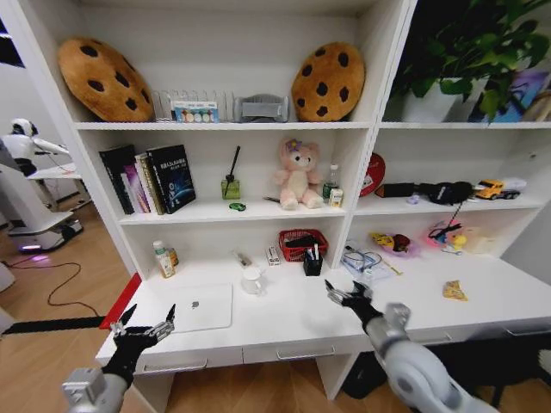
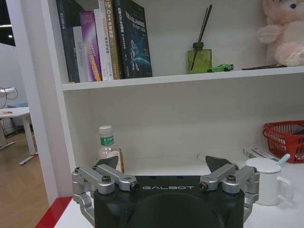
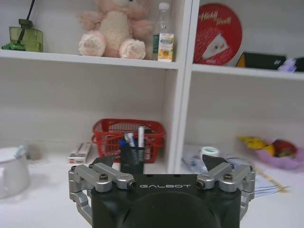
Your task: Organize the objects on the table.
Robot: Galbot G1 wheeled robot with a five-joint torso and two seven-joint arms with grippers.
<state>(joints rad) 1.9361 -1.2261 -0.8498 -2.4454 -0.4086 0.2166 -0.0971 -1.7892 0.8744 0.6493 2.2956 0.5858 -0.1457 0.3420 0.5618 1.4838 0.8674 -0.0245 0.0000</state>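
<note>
On the long white table [image 1: 293, 323], a slim silver laptop [image 1: 200, 307] lies shut at the left. My left gripper [image 1: 146, 323] hovers open over the front edge beside it. A green-banded bottle [image 1: 162, 259] stands against the back left wall, ahead of the open left gripper [image 2: 162, 164]. Blue and black pens [image 3: 130, 139] stand in a black cup [image 1: 312, 261], ahead of my open right gripper [image 3: 159, 161], which hangs above the table's middle [image 1: 349, 297]. A yellow packet [image 1: 455, 291] lies at the right. A small green piece [image 1: 237, 206] rests on the shelf above.
A white mug [image 1: 251, 280] stands right of the laptop. A red mesh basket [image 1: 301, 243] sits behind the pen cup. Papers and a pink bowl of items [image 1: 396, 243] lie at the back right. Shelves hold books [image 1: 146, 179], a plush bear [image 1: 298, 175] and a diffuser [image 1: 230, 185].
</note>
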